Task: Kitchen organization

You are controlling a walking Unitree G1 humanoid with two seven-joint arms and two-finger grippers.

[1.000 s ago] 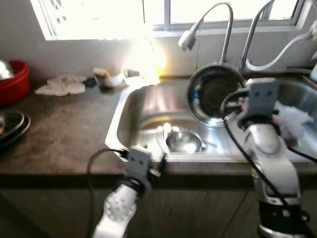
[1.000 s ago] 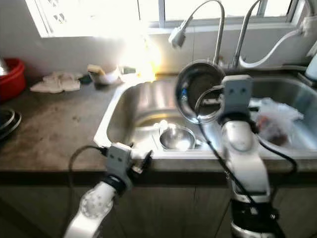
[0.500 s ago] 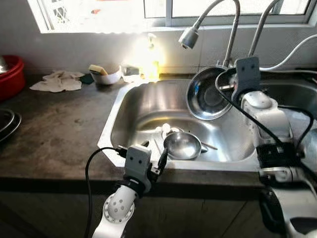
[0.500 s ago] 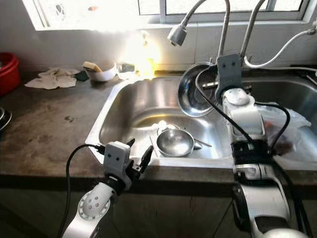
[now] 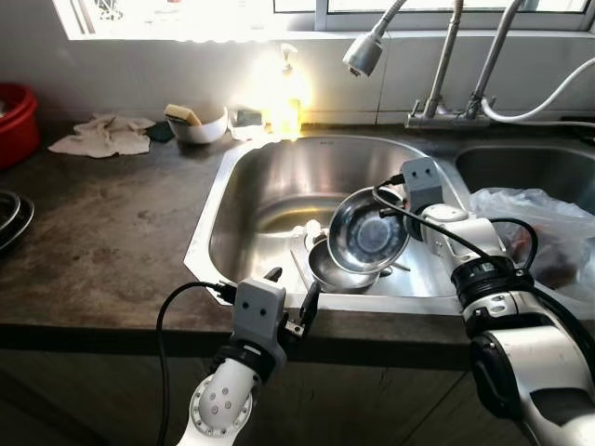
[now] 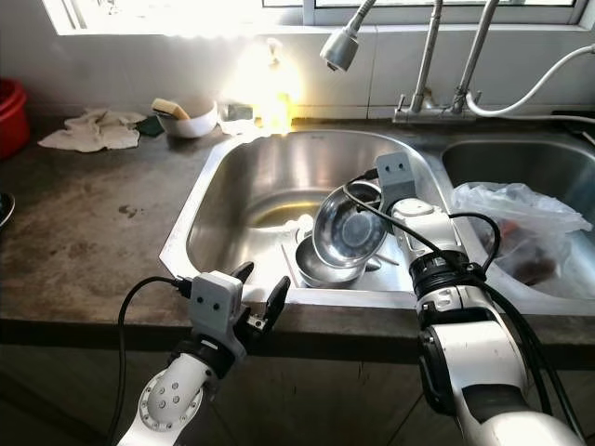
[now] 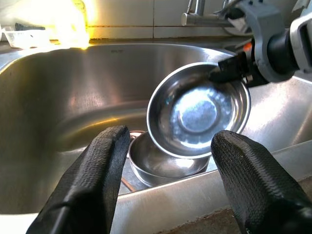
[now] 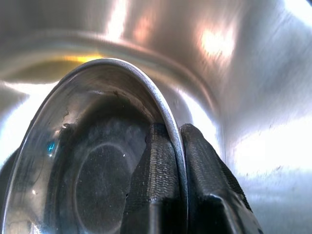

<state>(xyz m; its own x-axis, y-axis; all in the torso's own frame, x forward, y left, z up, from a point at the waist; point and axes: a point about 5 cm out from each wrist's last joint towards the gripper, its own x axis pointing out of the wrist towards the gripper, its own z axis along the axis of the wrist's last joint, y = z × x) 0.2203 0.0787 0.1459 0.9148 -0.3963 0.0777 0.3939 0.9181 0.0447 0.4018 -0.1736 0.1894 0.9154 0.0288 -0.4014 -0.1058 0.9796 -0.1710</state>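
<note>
My right gripper point(image 5: 403, 214) is shut on the rim of a steel bowl point(image 5: 367, 232), which it holds tilted inside the left sink basin point(image 5: 270, 186). The held bowl hangs just over a second steel bowl point(image 5: 333, 271) resting on the basin floor; whether they touch I cannot tell. In the right wrist view both fingers point(image 8: 157, 165) pinch the bowl's rim point(image 8: 122, 78). My left gripper point(image 5: 291, 288) stands open at the sink's front edge, facing the two bowls point(image 7: 197, 109).
Two faucets point(image 5: 364, 54) arch over the basins. A clear plastic bag point(image 5: 539, 223) lies in the right basin. On the counter sit a white bowl with a sponge point(image 5: 195, 125), a cloth point(image 5: 102, 137), a red tub point(image 5: 11, 121) and dark plates point(image 5: 9, 218).
My right gripper has brought the steel bowl down from beside the faucet into the basin, over the other bowl. The head view has shifted. My left gripper has stayed put.
</note>
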